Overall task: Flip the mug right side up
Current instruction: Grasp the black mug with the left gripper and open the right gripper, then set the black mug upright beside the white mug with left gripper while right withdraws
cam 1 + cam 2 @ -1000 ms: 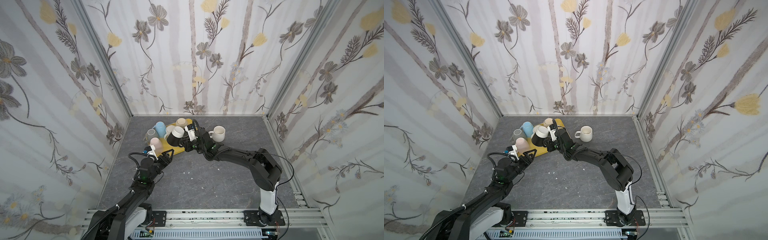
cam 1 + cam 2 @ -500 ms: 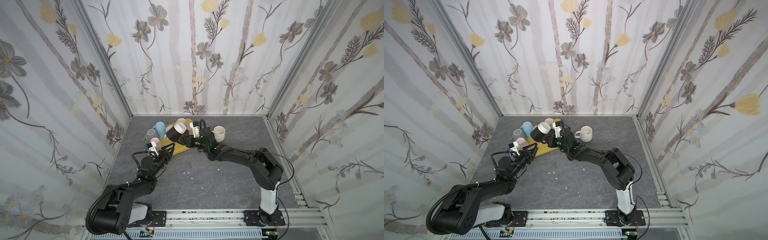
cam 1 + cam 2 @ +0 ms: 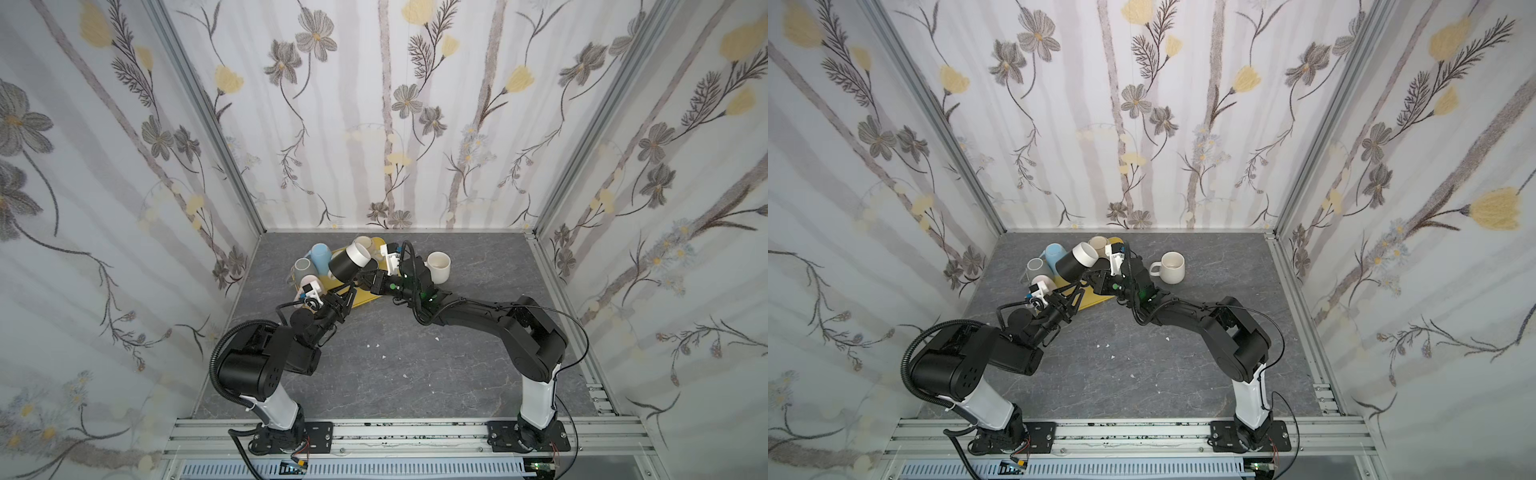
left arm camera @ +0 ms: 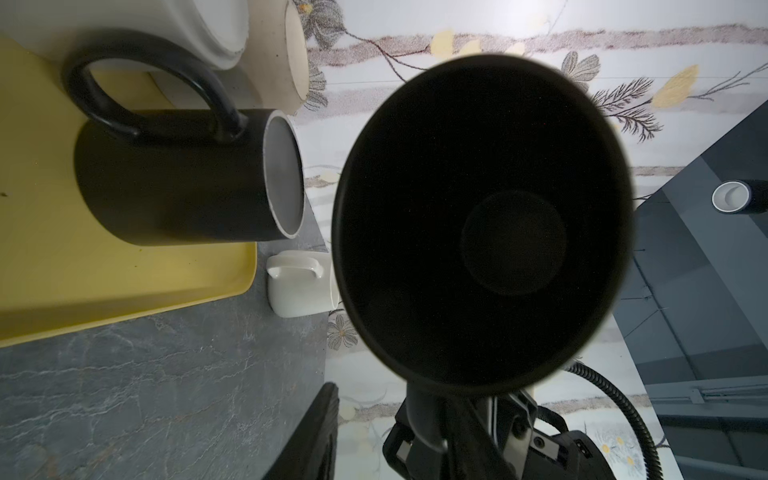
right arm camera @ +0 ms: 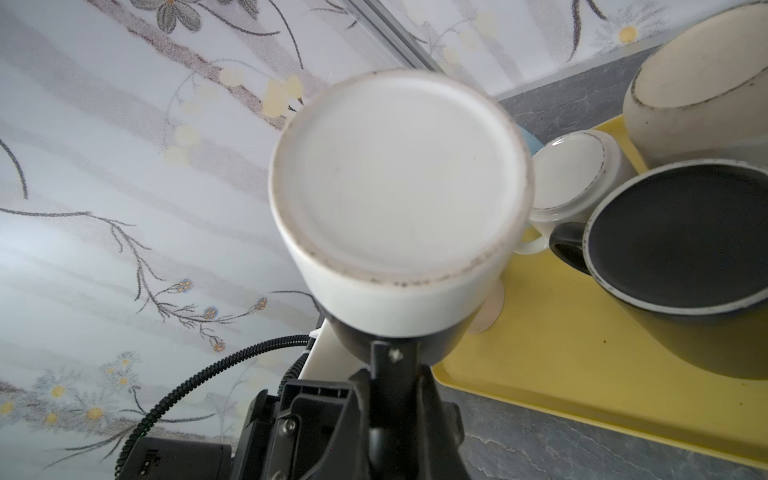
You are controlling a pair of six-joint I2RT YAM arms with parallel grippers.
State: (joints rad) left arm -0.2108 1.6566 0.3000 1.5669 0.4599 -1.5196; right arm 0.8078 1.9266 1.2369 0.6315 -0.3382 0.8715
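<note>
Your right claw (image 3: 361, 276) pinches the glossy round mug (image 3: 350, 262), black-walled, flat white bottom, tilted; your left claw (image 3: 344, 298) stands spread.

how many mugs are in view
8. The held mug in the right gripper; blue mug, grey mug, pink mug, beige mug, white mug and black mug clustered at the yellow tray; cream mug alone on the table. They overlap, so another may be hidden.

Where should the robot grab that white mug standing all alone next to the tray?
Likely its handle, pinched from above. The cream mug stands upright, mouth up, and the handle loop sticks out sideways toward the yellow tray, so the jaws can close across it.
</note>
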